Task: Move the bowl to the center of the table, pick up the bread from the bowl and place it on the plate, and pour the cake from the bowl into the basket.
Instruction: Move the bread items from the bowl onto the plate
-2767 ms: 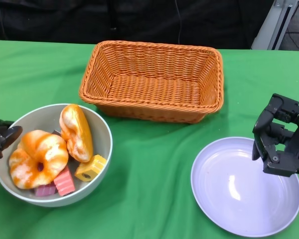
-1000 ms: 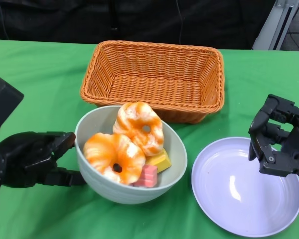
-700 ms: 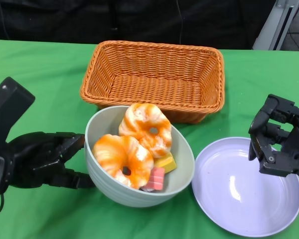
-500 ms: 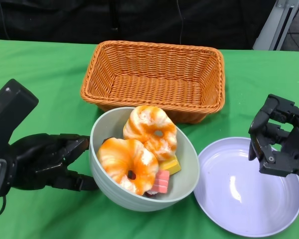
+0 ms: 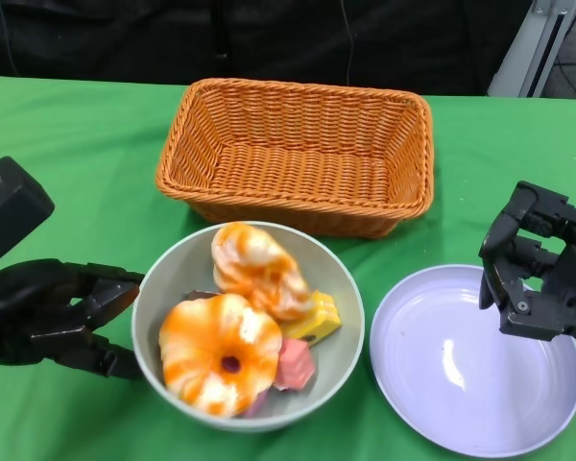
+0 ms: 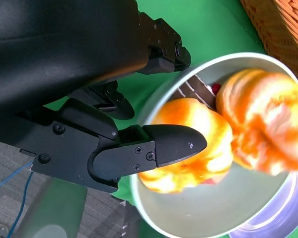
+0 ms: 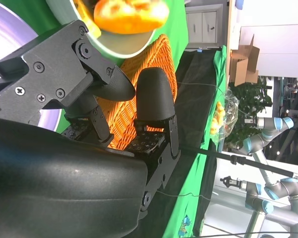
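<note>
Head view shows the bowl (image 5: 248, 328) sitting near the middle of the green table (image 5: 67, 144), just in front of the basket (image 5: 296, 154) and close beside the plate (image 5: 475, 360), their rims nearly meeting. Inside it lie two orange-glazed bread rings (image 5: 221, 353), with a yellow cake piece (image 5: 313, 322) and a pink one (image 5: 292, 365) tucked against them. The left hand (image 5: 53, 312) is at the bowl's outer wall with its fingers spread; whether they touch the wall cannot be told, and in the left wrist view one finger (image 6: 169, 144) only seems to overlap the bread. The right hand (image 5: 538, 274) hovers over the plate's far edge, fingers curled in and holding nothing.

The risk I judge greatest is the bread pick: the rings fill the bowl, so fingers closing on one could drag the bowl against the plate or flip loose cake out. The later pour also needs both rings gone, or bread would tumble into the basket.
</note>
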`<act>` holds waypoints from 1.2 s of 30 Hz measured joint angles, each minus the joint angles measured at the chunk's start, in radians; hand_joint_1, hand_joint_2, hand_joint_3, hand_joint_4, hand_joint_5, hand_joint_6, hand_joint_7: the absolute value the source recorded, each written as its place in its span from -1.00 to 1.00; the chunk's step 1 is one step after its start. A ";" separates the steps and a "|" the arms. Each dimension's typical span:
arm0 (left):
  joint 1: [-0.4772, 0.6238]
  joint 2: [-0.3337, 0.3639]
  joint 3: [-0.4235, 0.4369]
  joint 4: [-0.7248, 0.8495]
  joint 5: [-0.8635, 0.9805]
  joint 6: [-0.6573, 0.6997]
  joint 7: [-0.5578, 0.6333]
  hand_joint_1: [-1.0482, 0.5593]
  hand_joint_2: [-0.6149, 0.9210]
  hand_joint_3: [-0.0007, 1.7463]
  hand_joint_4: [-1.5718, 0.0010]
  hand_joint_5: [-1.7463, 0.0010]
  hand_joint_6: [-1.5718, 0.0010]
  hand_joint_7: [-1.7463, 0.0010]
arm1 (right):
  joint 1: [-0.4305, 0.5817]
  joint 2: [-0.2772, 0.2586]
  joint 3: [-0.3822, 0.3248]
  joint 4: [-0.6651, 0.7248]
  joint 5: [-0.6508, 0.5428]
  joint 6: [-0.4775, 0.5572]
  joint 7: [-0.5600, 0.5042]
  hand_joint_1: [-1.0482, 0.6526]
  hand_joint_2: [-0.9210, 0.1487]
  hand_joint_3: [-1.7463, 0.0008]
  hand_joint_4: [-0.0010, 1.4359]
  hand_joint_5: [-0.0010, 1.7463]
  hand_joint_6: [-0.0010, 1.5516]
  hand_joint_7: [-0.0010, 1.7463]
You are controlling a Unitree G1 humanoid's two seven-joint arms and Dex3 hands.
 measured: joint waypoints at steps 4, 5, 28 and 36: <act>0.000 0.000 0.010 0.021 0.005 -0.006 0.001 -0.66 1.00 -0.29 -0.03 0.79 0.56 0.92 | 0.000 0.000 0.000 0.000 0.000 0.000 0.000 0.11 -0.18 -0.47 0.16 1.00 -0.15 0.86; -0.001 0.000 0.016 0.029 0.007 -0.012 0.009 -0.66 1.00 -0.30 -0.03 0.79 0.55 0.92 | 0.000 0.000 0.000 0.000 0.000 0.000 0.000 0.11 -0.19 -0.47 0.16 1.00 -0.15 0.86; 0.000 -0.040 0.236 0.072 -0.008 -0.113 0.226 -0.43 1.00 -0.56 -0.12 0.79 0.30 0.90 | 0.000 -0.009 -0.005 0.006 0.001 -0.005 0.019 0.12 -0.23 -0.42 0.10 1.00 -0.14 0.76; 0.045 -0.289 0.382 0.104 -0.038 -0.443 0.518 -0.09 1.00 -0.73 -0.31 0.73 -0.06 0.85 | 0.012 -0.027 -0.015 -0.038 0.002 -0.002 0.042 0.09 -0.43 0.00 0.00 0.52 -0.08 0.10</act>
